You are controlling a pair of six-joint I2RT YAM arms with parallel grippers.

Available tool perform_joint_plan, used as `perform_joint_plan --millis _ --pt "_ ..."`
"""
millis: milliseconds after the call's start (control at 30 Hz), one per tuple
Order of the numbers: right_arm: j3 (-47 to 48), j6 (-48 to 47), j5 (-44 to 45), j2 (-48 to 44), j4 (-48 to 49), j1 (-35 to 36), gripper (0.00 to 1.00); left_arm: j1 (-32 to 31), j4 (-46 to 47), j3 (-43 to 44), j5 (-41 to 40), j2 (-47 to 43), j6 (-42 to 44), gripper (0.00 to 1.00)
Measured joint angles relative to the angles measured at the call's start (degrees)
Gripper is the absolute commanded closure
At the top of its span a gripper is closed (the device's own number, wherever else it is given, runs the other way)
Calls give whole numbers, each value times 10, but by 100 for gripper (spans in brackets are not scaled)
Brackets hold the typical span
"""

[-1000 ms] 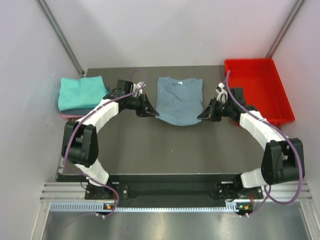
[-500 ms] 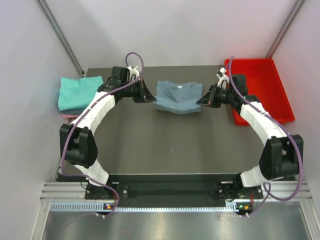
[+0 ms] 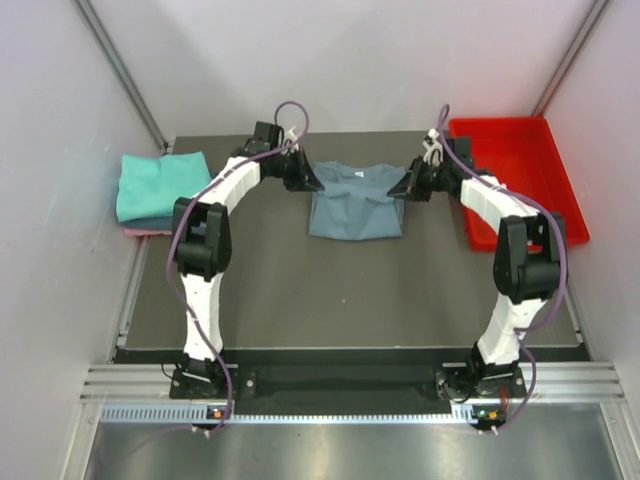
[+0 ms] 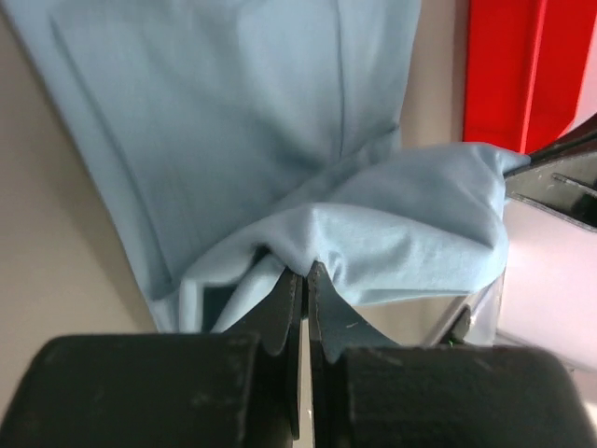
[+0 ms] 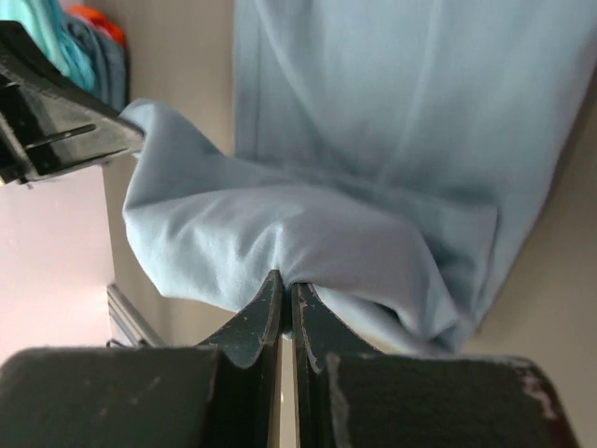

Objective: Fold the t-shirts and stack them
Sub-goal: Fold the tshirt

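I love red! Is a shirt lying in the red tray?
No, the grey-blue shirt lies on the table left of the red tray, and the folded shirts sit at the table's left edge.

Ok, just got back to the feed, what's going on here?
Both arms are mid-fold on the grey-blue t-shirt at the far middle of the table. The left pincer and the right pincer are each shut on a pinch of its cloth, holding one edge up at the far end over the flat rest of the shirt. A teal t-shirt lies folded at the far left; the red tray sits far right.
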Motion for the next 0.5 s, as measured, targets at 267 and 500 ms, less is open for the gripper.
perform_joint_plan --millis 267,500 --pt "133 -1 9 81 10 0 100 0 10 185 -17 91 22 100" --pt "164 -8 26 130 14 -7 100 0 19 233 -29 146 36 100"
